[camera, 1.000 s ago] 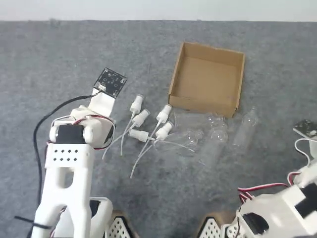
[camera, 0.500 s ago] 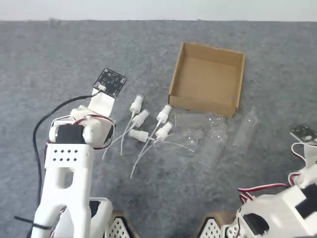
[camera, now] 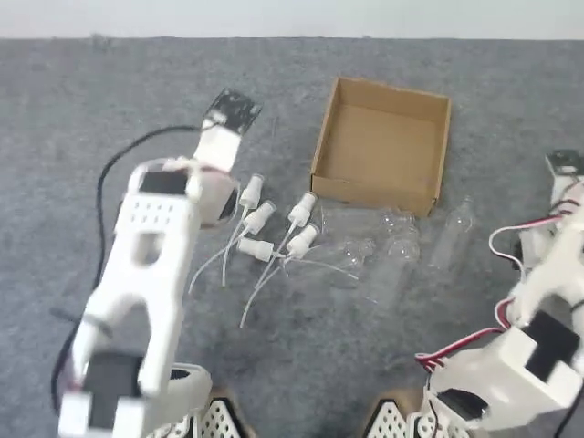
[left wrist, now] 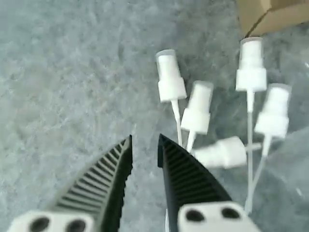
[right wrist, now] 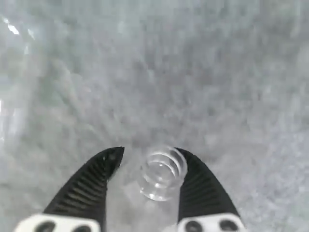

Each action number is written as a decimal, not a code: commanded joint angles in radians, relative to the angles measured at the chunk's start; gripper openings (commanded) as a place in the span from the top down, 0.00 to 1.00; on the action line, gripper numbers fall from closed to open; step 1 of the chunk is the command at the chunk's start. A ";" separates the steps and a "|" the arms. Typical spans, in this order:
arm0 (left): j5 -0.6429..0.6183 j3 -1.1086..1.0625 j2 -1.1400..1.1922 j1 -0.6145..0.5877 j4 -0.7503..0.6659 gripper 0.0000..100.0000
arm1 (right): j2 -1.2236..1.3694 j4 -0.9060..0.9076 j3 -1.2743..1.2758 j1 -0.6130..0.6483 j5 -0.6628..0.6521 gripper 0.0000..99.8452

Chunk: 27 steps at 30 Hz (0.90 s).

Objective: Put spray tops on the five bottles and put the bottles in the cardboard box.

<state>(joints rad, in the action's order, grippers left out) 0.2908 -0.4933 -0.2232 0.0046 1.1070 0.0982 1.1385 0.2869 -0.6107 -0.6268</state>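
Several white spray tops with thin tubes lie on the grey carpet, in front of the cardboard box. My left gripper hangs just short of the spray tops, open by a narrow gap with nothing in it. Clear bottles lie beside the tops, and one bottle lies apart near the box's right corner. My right gripper is shut on a clear bottle whose open threaded neck sticks out past the fingers. The right arm stands at the table's right edge.
The box is open at the top with nothing in it; its corner shows in the left wrist view. The left arm stretches over the carpet left of the tops. Bare carpet lies left of and behind the tops.
The left arm has swung forward and to the right, up to the spray tops. The right arm has moved farther back along the right edge.
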 commanded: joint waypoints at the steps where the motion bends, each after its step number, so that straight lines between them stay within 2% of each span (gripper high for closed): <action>1: -0.025 0.268 0.252 0.005 -0.018 0.92 | -0.053 -0.053 -0.060 0.058 0.060 0.99; 8: -0.083 0.561 0.592 0.006 -0.015 0.91 | 0.104 -0.053 -0.144 0.076 0.071 0.99; 11: -0.084 0.622 0.675 0.006 -0.014 0.88 | 0.177 -0.018 -0.193 0.076 0.038 0.99; 20: -0.157 0.691 0.611 0.052 0.075 0.86 | 0.188 0.045 -0.278 0.074 0.021 0.99; 27: -0.152 0.677 0.683 0.101 0.066 0.85 | 0.051 0.298 -0.296 0.053 -0.204 0.82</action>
<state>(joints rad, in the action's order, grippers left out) 0.1511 0.1465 0.4795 0.0951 1.1776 0.2670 1.3441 0.0522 -0.5416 -0.7373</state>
